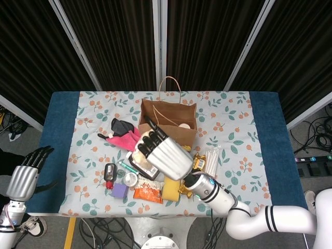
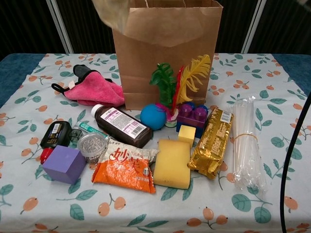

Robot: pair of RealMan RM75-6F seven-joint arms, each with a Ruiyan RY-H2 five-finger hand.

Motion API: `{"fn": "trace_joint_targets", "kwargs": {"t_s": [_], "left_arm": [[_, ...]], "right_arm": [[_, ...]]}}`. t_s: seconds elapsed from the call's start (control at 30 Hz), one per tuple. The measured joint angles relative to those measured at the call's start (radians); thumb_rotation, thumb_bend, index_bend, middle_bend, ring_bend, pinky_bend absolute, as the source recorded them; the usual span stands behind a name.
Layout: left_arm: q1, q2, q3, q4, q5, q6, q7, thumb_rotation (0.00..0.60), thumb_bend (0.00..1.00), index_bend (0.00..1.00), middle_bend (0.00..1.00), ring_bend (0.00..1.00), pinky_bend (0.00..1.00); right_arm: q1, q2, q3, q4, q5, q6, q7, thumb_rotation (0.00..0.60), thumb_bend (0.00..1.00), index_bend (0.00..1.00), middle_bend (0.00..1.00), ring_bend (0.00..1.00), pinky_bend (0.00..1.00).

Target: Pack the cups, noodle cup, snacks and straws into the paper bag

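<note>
My right hand (image 1: 163,155) is raised high over the table's middle, in front of the brown paper bag (image 1: 184,137). It grips a clear snack packet; only the packet's lower end (image 2: 113,13) shows, at the top of the chest view beside the bag (image 2: 165,63). On the cloth lie an orange snack packet (image 2: 127,167), a gold snack packet (image 2: 211,148) and a bundle of clear straws (image 2: 245,143). A white cup (image 1: 184,125) sits inside the bag. My left hand (image 1: 23,179) hangs off the table's left edge, fingers straight, holding nothing.
Around the bag lie a pink cloth (image 2: 92,92), a brown bottle (image 2: 121,126), a yellow sponge (image 2: 172,162), a purple cube (image 2: 63,164), a blue ball (image 2: 153,116), a feather toy (image 2: 192,77) and a small round tin (image 2: 91,144).
</note>
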Motion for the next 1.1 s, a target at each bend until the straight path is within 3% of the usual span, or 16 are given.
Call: {"fn": "trace_joint_targets", "kwargs": {"t_s": [0.2,0.4,0.67,1.1], "left_arm": [[-0.003,0.006,0.005,-0.017,0.006,-0.006,0.018,0.600,0.10,0.18,0.22,0.15,0.21],[-0.005,0.010,0.008,-0.019,0.004,-0.015,0.024,0.600,0.10,0.18,0.22,0.15,0.21],[-0.010,0.018,0.007,-0.045,0.009,-0.018,0.028,0.600,0.10,0.18,0.22,0.15,0.21],[-0.014,0.025,0.002,-0.052,0.005,-0.016,0.011,0.600,0.10,0.18,0.22,0.15,0.21]], "right_arm": [[-0.026,-0.009,0.101,0.078,0.000,0.123,0.112,0.600,0.17,0.78,0.60,0.47,0.09],[-0.056,-0.013,0.147,0.176,0.105,0.159,0.167,0.600,0.18,0.78,0.60,0.47,0.09],[-0.072,-0.002,0.138,0.280,0.149,0.155,0.160,0.600,0.18,0.78,0.60,0.47,0.09],[-0.038,0.004,0.083,0.296,0.171,0.110,-0.115,0.600,0.20,0.77,0.60,0.47,0.09]]}}
